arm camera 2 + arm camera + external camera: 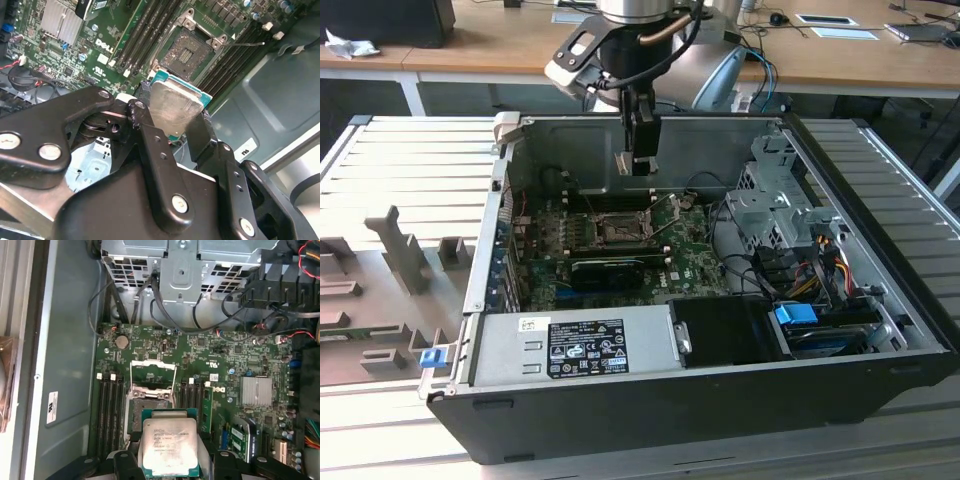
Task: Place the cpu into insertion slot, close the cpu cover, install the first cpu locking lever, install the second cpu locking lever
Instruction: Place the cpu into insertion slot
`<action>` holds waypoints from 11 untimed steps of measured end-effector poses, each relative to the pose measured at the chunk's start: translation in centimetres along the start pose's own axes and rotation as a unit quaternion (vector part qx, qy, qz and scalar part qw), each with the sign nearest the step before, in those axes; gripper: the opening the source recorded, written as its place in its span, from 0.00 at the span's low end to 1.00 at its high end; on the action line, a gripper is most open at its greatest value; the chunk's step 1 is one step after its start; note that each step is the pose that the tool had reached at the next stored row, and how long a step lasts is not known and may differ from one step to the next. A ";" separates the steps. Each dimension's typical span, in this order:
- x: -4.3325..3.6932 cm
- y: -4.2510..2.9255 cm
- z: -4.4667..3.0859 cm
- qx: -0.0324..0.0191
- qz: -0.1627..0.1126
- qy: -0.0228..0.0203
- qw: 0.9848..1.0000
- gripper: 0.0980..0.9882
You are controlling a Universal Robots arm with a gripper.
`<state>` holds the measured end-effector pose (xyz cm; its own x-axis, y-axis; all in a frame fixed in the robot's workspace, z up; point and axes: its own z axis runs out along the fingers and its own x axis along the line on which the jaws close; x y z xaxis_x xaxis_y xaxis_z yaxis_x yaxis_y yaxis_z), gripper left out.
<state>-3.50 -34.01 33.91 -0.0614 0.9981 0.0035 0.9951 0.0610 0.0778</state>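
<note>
Silver-topped, the cpu (169, 445) sits clamped by its edges in the pincer (172, 116), whose jaws are closed only to the chip's width. It hovers above and a little aside of the bare insertion slot (148, 412), so the placing step looks to be in hand. Seating it would, I judge, call for squaring chip to socket and a level descent, minding the raised cpu cover (150, 363) at the socket's edge, the memory slots (107, 405) flanking it and loose cables (165, 310) further off.
</note>
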 end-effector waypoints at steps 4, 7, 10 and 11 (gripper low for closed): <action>-0.01 -0.08 0.96 0.000 0.000 0.000 1.000 0.48; 0.00 -0.13 1.56 0.000 0.000 0.000 1.000 0.48; -0.01 -0.17 2.11 0.000 0.000 0.000 1.000 0.48; -0.01 -0.17 2.18 0.000 0.001 0.000 1.000 0.48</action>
<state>-3.51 -34.01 31.73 -0.0593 0.9982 0.0033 0.9952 0.0589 0.0784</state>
